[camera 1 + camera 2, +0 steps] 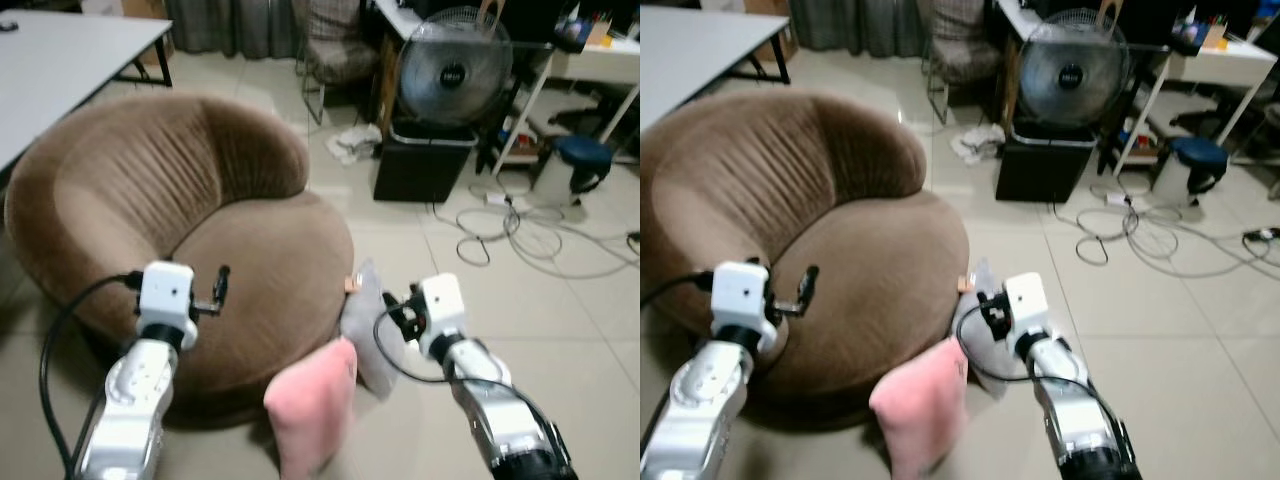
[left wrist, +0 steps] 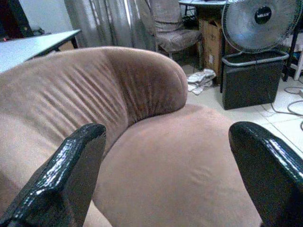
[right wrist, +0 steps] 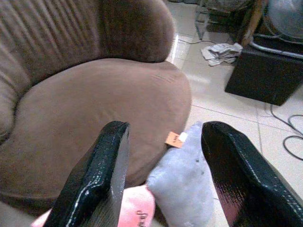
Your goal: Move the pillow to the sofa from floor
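Here, our jaws apart, the right gripper [image 3: 163,175] hangs above floor pillows [image 3: 182,182] by the sofa [image 1: 250,260], the left gripper [image 2: 170,175] over its seat, tile floor [image 1: 560,310] beyond.

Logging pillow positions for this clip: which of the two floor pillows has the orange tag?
The grey pillow, leaning against the brown sofa directly ahead of the open right end effector. The pink pillow beside it shows no orange tag.

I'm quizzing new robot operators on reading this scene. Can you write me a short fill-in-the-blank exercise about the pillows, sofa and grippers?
1. The pink pillow and the grey pillow lie on the ____.
2. The sofa is ____ in colour.
3. The right gripper, above the grey pillow, has its fingers ____.
4. The left gripper hovers over the sofa's ____.

Missing words: floor; brown; open; seat
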Controlling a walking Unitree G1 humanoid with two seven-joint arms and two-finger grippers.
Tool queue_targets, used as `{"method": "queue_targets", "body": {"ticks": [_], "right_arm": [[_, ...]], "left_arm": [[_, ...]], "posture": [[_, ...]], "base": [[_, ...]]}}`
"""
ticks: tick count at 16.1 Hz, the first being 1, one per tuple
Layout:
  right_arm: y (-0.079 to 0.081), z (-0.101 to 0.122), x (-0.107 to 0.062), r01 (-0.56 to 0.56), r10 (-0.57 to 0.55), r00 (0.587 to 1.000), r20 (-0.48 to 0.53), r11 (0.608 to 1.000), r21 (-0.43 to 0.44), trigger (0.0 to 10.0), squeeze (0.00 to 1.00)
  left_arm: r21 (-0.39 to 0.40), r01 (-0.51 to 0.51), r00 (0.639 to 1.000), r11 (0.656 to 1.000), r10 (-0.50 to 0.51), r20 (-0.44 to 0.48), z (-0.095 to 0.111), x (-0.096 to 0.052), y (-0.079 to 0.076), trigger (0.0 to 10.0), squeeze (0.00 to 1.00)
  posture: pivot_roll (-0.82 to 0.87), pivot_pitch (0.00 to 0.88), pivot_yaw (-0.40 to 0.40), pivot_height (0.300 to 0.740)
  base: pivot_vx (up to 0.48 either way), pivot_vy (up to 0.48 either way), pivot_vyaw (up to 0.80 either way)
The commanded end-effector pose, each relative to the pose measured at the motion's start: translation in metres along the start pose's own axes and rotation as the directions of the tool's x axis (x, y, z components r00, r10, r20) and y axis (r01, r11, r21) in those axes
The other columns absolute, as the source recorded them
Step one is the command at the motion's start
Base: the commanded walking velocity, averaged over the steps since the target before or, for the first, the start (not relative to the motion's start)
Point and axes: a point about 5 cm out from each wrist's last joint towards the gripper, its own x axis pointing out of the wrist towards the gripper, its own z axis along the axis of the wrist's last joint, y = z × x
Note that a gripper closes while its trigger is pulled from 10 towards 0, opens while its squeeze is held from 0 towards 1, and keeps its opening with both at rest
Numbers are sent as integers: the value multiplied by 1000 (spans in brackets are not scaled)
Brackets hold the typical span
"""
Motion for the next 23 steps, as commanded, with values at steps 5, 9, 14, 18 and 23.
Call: {"method": "queue_targets", "body": {"ticks": [5, 9, 14, 18, 23], "right_arm": [[-11, -4, -2, 34, -34, 999, -9, 999, -5, 10000, 0], [-12, -2, -2, 49, -49, 999, -6, 999, -6, 10000, 0], [-12, 0, -2, 54, -54, 999, -5, 998, 10, 10000, 0], [-10, 2, -4, 59, -59, 998, 0, 998, 18, 10000, 0], [-10, 4, -4, 60, -60, 998, 0, 998, 16, 10000, 0]], "left_arm": [[11, 28, 1000, 1000, -28, 3, 2, 2, -9, 10000, 0], [18, 15, 1000, 1000, -15, -9, 1, 4, -8, 10000, 0], [25, 16, 1000, 1000, -16, -6, 2, 6, -8, 10000, 0], [35, 25, 1000, 999, -25, -9, 3, 7, -8, 10000, 0], [37, 27, 1000, 999, -27, -8, 3, 8, -8, 10000, 0]], "posture": [[94, 0, -3, 740], [92, 0, -4, 740], [92, 0, -4, 740], [91, 0, 0, 740], [91, 0, 0, 740]], "base": [[115, 0, 0], [0, 0, 0], [0, 0, 0], [0, 0, 0], [0, 0, 0]]}}
